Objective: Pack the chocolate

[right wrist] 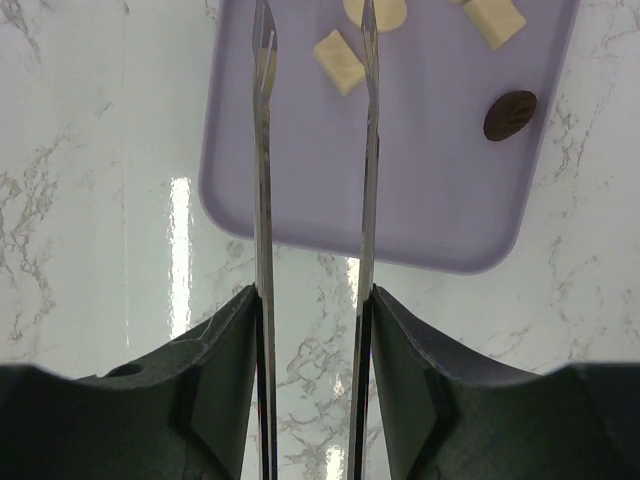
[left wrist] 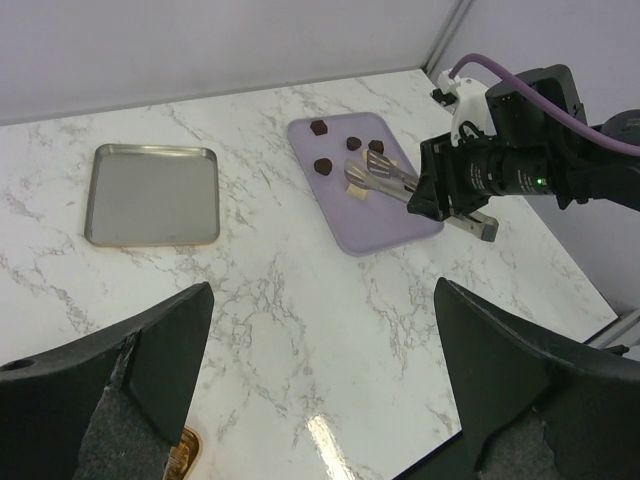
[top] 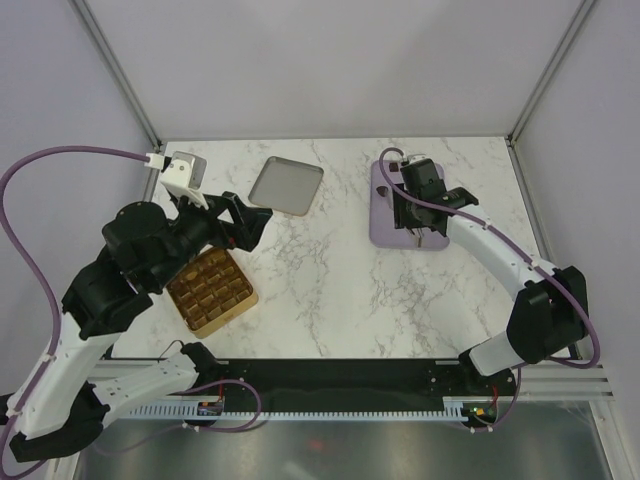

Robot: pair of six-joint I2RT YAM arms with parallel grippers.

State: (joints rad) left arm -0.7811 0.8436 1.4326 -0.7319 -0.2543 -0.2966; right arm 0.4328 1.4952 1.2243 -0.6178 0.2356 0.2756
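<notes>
- The left gripper (left wrist: pixel 318 300) hangs over the marble table (left wrist: pixel 270 250), its jaws spread wide with nothing between them.
- Back toward that gripper's own base, under its wrist, the gold box (top: pixel 210 290) lies near the table's left edge.
- Ahead of the left gripper and slightly to its left, a flat silver tray (left wrist: pixel 152 193) rests on the marble, well apart from the other things.
- A band of veined marble runs from the left gripper's fingers forward, between the silver tray and the lilac tray (left wrist: pixel 372 225).
- The lilac tray lies ahead and to the right of the left gripper, near the table's far right corner.
- The chocolate (left wrist: pixel 323 166) lies on the lilac tray, with the dark pieces scattered toward its far end.
- The right gripper (right wrist: pixel 315 12) sits low over the lilac tray, its thin metal blades standing apart.
- A cream piece (right wrist: pixel 340 62) lies between the blades against the right one, with a gap to the left one, so it is not pinched.
- A dark round piece (right wrist: pixel 510 115) lies to the right of the blades, apart from them.
- Plain pale walls (top: pixel 330 60) close the far side, and metal posts (top: pixel 547 68) rise at the far corners.
</notes>
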